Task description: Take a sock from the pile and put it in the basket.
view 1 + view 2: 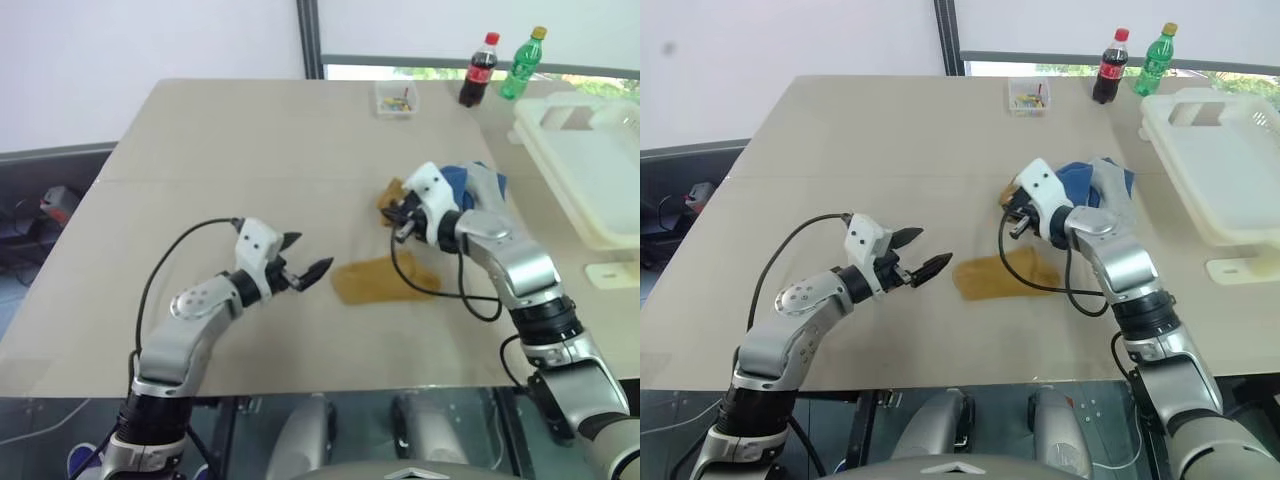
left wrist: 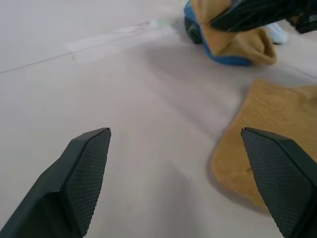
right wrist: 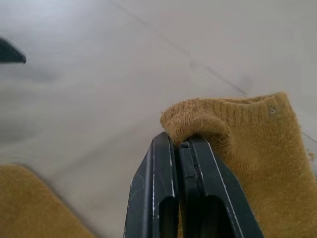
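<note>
The pile (image 1: 478, 186) of blue and light socks lies right of the table's middle. My right gripper (image 1: 401, 217) is shut on the edge of a mustard-yellow sock (image 3: 247, 134) at the pile's left side; the cloth bulges over the closed fingertips (image 3: 171, 148). A second mustard sock (image 1: 380, 280) lies flat on the table in front of the pile. My left gripper (image 1: 313, 252) hovers open and empty just left of that flat sock (image 2: 267, 144). The cream-white basket (image 1: 1180, 180) stands at the table's right edge, apart from both grippers.
A small clear box (image 1: 396, 100), a cola bottle (image 1: 478, 70) and a green bottle (image 1: 522, 62) stand at the far edge of the table (image 1: 220, 180). A small white object (image 1: 612, 272) lies in front of the basket. A black cable loops under my right wrist.
</note>
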Controlling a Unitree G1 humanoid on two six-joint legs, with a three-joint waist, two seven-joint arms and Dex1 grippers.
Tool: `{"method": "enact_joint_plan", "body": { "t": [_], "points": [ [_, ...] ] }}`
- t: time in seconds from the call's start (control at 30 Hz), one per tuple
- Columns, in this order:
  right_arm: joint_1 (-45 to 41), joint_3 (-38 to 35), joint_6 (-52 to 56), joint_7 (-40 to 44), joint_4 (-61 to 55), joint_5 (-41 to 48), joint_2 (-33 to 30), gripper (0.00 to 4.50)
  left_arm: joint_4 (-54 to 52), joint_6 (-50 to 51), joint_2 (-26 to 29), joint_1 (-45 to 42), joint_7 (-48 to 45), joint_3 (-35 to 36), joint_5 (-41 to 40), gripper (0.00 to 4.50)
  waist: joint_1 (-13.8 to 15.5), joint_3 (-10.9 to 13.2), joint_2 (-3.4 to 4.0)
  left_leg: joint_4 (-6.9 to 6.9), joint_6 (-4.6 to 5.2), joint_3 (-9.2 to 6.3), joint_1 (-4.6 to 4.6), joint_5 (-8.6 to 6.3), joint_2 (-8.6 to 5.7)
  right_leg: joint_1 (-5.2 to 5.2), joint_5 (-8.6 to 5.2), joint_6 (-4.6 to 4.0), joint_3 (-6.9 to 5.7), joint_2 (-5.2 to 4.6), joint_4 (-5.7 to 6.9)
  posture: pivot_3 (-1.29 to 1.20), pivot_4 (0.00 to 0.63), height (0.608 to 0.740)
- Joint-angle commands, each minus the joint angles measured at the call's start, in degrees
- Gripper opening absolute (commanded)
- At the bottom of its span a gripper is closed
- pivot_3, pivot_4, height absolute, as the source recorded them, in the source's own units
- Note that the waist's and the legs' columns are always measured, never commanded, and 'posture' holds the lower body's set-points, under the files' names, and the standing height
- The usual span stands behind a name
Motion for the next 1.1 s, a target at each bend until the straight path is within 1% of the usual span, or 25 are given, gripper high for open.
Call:
{"method": "enact_joint_plan", "body": {
  "t": [0.03,0.13,0.17,0.23,0.3,0.37,0.4,0.47,0.53,0.63,0.73,0.77,0.9,1.0,1.1],
  "points": [
    [-2.82,1.62,-1.94,1.81,1.00,-0.39,2.01,0.09,-0.80,-1.13,0.59,1.36,1.06,2.67,0.36,4.50,-0.01,0.00,0.01,0.00,0.00,0.00,0.00,0.00,0.00,0.00,0.00,0.00,0.00,0.00,-0.01,0.00,0.150,0.740],
    [-4.16,4.09,-4.78,2.66,5.65,-1.78,5.18,0.09,-1.60,-1.35,0.18,2.87,2.12,3.51,0.53,4.50,-0.07,0.01,0.01,-0.03,0.00,-0.01,0.02,0.00,0.00,-0.02,0.00,0.00,0.00,0.00,-0.01,0.00,0.150,0.740],
    [-4.81,4.25,-6.08,2.99,7.69,-1.52,7.08,0.09,-2.13,-1.36,-0.01,3.64,2.73,3.89,0.60,4.50,-0.08,0.00,0.01,-0.04,-0.01,-0.03,0.02,0.00,0.01,-0.02,0.00,-0.01,-0.01,0.00,0.00,0.00,0.150,0.740],
    [-6.20,3.74,-8.99,3.76,11.44,-0.52,10.86,0.09,-3.15,-1.31,-0.51,5.28,4.22,4.96,0.59,4.50,-0.32,0.01,0.02,-0.04,-0.01,-0.03,0.02,0.00,0.01,-0.03,0.01,-0.01,-0.01,0.00,0.01,0.00,0.150,0.740],
    [-7.01,2.38,-10.88,4.46,13.64,0.43,13.30,0.09,-3.84,-1.26,-0.93,6.36,5.30,5.66,0.65,4.50,-0.26,0.02,0.03,-0.06,-0.01,-0.02,-0.01,0.00,0.01,-0.10,0.01,-0.01,0.01,0.00,0.05,0.00,0.150,0.740],
    [-8.14,-0.68,-12.87,4.83,15.05,3.49,16.84,0.09,-4.16,-2.00,-1.36,7.80,6.59,6.74,1.24,4.50,-0.12,0.03,0.04,-0.07,-0.03,-0.04,-0.01,0.00,0.02,-0.11,0.01,-0.02,0.00,0.00,0.05,0.00,0.150,0.740],
    [-9.09,-4.11,-12.65,4.60,14.70,7.47,19.58,0.09,-4.33,-2.31,-1.81,8.53,7.44,7.58,1.19,4.50,-0.11,0.03,0.04,-0.09,-0.03,-0.05,-0.01,0.00,0.01,-0.11,0.01,-0.02,0.00,-0.02,0.05,0.00,0.150,0.740],
    [-10.61,-10.82,-9.69,2.88,13.64,14.86,23.40,0.09,-4.70,-2.88,-2.74,9.22,8.63,8.55,0.91,4.50,-0.14,0.03,0.04,-0.11,-0.03,-0.06,-0.01,-0.01,0.01,-0.11,0.02,-0.02,0.00,-0.03,0.04,0.00,0.150,0.740],
    [-11.22,-15.94,-6.09,0.63,13.25,19.83,25.07,0.09,-5.12,-3.03,-3.49,9.48,9.03,9.32,0.07,4.50,0.02,0.03,0.04,-0.18,-0.04,-0.07,-0.02,-0.01,0.02,-0.16,0.03,-0.04,0.01,-0.06,0.04,0.00,0.150,0.740],
    [-8.66,-20.37,-1.59,-2.39,12.87,23.09,24.04,0.09,-5.49,-3.18,-3.84,9.46,8.29,10.14,-1.09,4.50,0.38,0.01,0.02,-0.21,-0.05,-0.27,-0.02,-0.01,-0.05,-0.13,0.03,-0.06,-0.21,-0.19,0.00,0.00,0.150,0.740],
    [-4.01,-21.62,1.73,-5.02,11.72,23.37,21.43,0.09,-5.14,-2.99,-3.62,8.82,7.91,10.11,-1.41,4.50,0.28,0.00,0.03,-0.25,-0.04,-0.34,-0.02,-0.01,-0.23,-0.09,0.03,-0.06,-0.27,-0.43,-0.04,0.00,0.150,0.740],
    [-1.96,-20.93,2.21,-5.36,11.54,22.16,19.90,0.09,-4.66,-2.95,-3.51,8.18,7.80,9.86,-1.38,4.50,0.27,0.00,0.03,-0.27,-0.04,-0.33,-0.06,-0.01,-0.29,-0.10,0.03,-0.05,-0.25,-0.43,-0.04,0.00,0.150,0.740],
    [6.90,-12.41,1.27,-4.72,11.50,12.91,11.79,0.09,-2.06,-2.68,-3.98,4.90,7.36,7.84,-0.98,4.50,-0.02,0.03,0.07,-0.38,-0.04,-0.25,-0.13,0.01,-0.36,-0.20,0.02,-0.06,-0.21,-0.40,-0.06,0.00,0.150,0.740],
    [8.81,-12.76,1.19,-6.77,12.39,11.65,10.36,0.09,0.01,-2.37,-4.46,1.96,6.73,5.69,-0.53,4.50,-0.24,-0.05,0.04,-0.45,-0.03,-0.09,0.12,0.02,-0.34,-0.09,0.02,-0.05,-0.05,-0.23,-0.01,0.00,0.150,0.740],
    [8.86,-14.43,0.81,-8.63,10.35,11.74,10.22,0.98,2.54,-2.12,-4.94,-1.43,5.85,3.93,-0.53,4.50,0.11,-0.06,0.03,-0.43,-0.04,-0.15,0.23,0.03,-0.29,0.06,0.02,-0.05,-0.09,-0.16,-0.01,0.00,0.150,0.740]
  ]
}}
